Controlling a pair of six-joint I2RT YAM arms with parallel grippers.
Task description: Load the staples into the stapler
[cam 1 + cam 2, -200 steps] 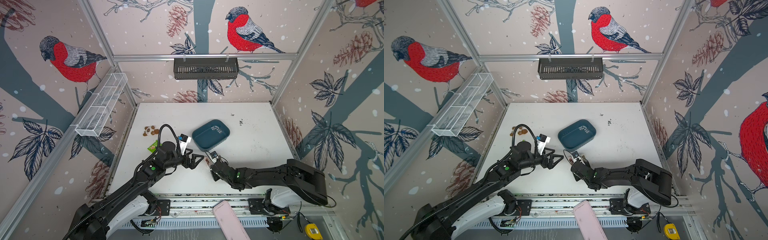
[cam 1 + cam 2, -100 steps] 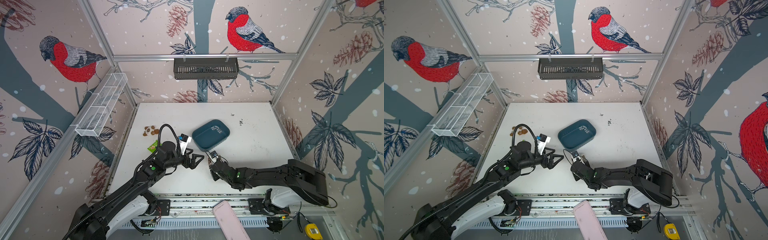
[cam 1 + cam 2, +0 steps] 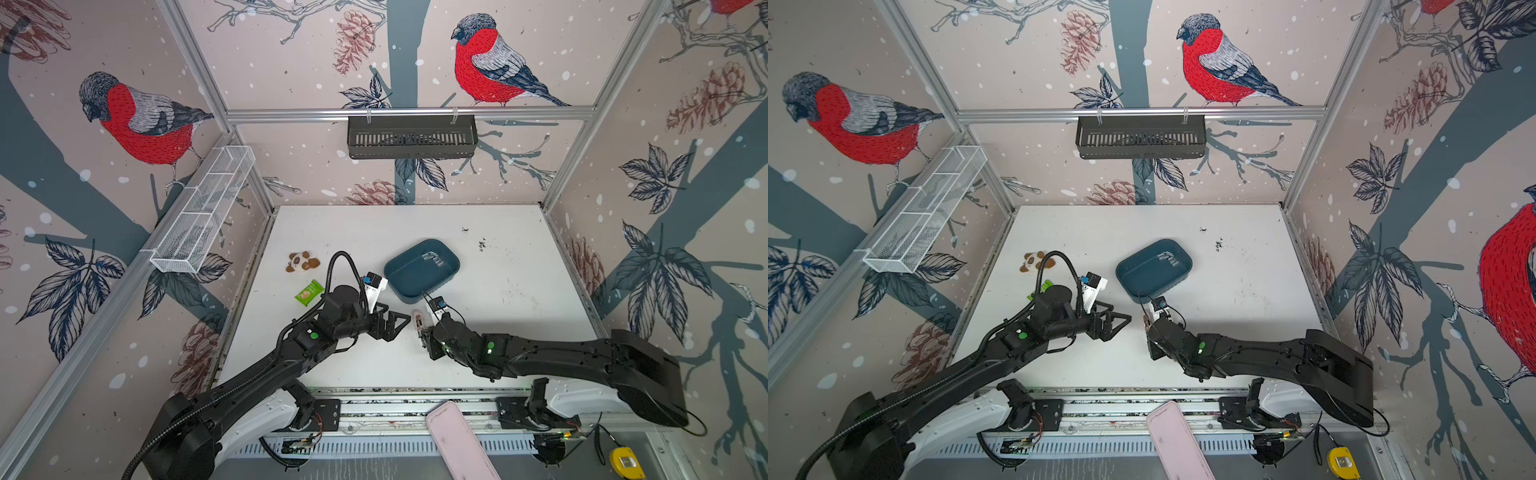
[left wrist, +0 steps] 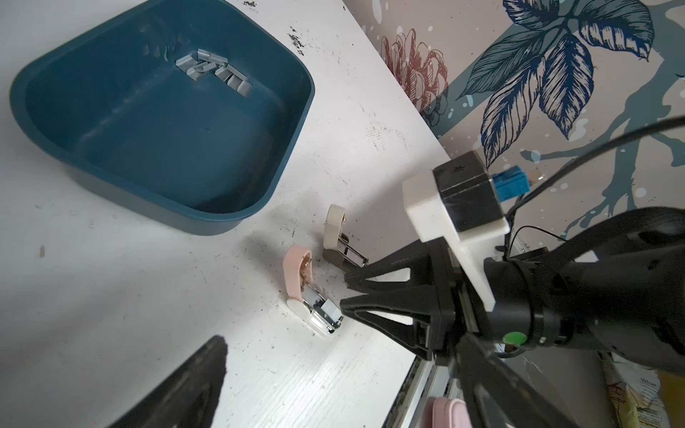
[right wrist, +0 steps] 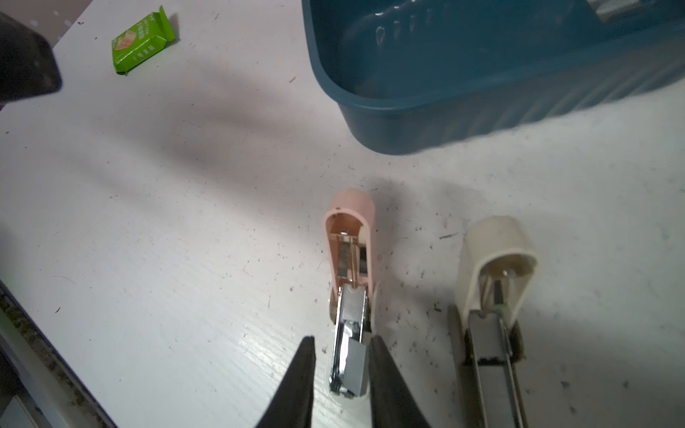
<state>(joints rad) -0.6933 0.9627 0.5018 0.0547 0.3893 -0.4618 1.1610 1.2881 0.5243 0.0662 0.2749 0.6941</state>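
Note:
A pink mini stapler point(image 5: 350, 237) point(image 4: 296, 274) point(image 3: 419, 322) lies flipped open on the white table. A grey staple strip point(image 5: 356, 367) point(image 4: 328, 309) rests in its metal channel. My right gripper point(image 5: 343, 355) point(image 3: 424, 332) point(image 3: 1147, 328) straddles that strip, open. One finger is beside the strip, the other stands clear of the channel. More staples point(image 4: 215, 70) point(image 3: 434, 258) lie in the blue tray point(image 4: 166, 200) point(image 3: 415, 286). My left gripper point(image 4: 341, 389) point(image 3: 399, 322) point(image 3: 1121, 322) hovers wide open and empty just left of the stapler.
A cream mini stapler point(image 5: 493, 252) point(image 4: 333, 226), also open, lies beside the pink one. A green packet point(image 3: 308, 292) and a small brown and white toy point(image 3: 302, 262) sit at the left. A pink flat object point(image 3: 457, 440) lies past the table's front rail.
My right gripper's jaws have parted slightly around the staple strip. Both arms have stayed nearly where they were.

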